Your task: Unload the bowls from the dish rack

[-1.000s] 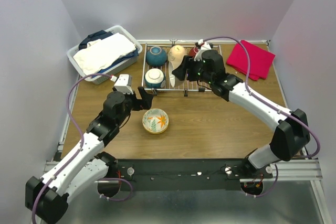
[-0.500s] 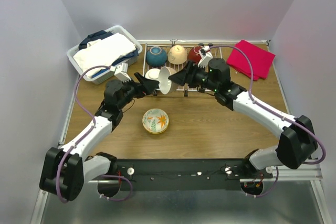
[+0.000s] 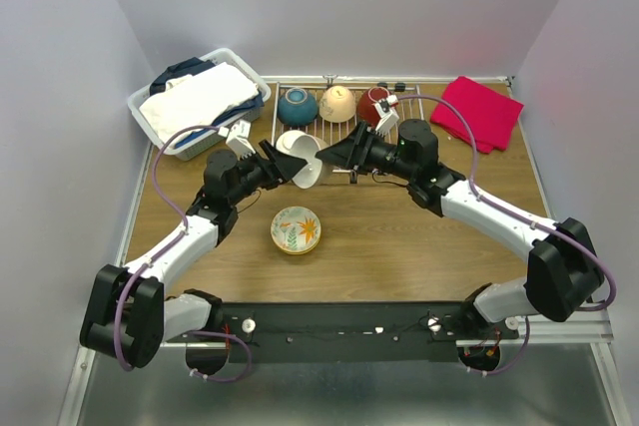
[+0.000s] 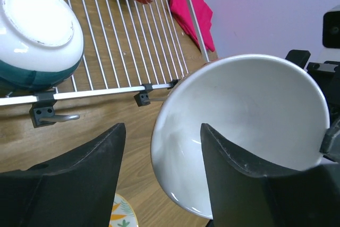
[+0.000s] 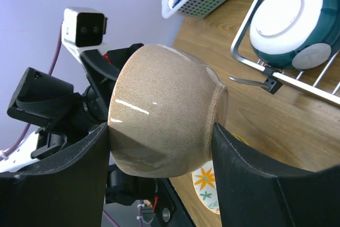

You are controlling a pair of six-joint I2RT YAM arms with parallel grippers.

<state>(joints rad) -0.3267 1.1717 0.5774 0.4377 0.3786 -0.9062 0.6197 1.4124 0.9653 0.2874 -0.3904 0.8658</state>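
My right gripper is shut on a beige bowl with a white inside and holds it on its side, just off the dish rack's front left corner. In the right wrist view the bowl sits between the fingers. My left gripper is open at the bowl's mouth. In the left wrist view the rim lies between its fingers. Teal, cream, dark red and upturned teal-white bowls remain in the rack. A floral bowl stands on the table.
A white laundry basket with cloths stands at the back left. A red cloth lies at the back right. The rack's front rail with black clips runs close under the left gripper. Grey walls enclose the table.
The right gripper has moved the beige bowl a little to the front and left, near the rack's front left corner. The left arm has swung up and right to meet it, its open fingers now at the rim.
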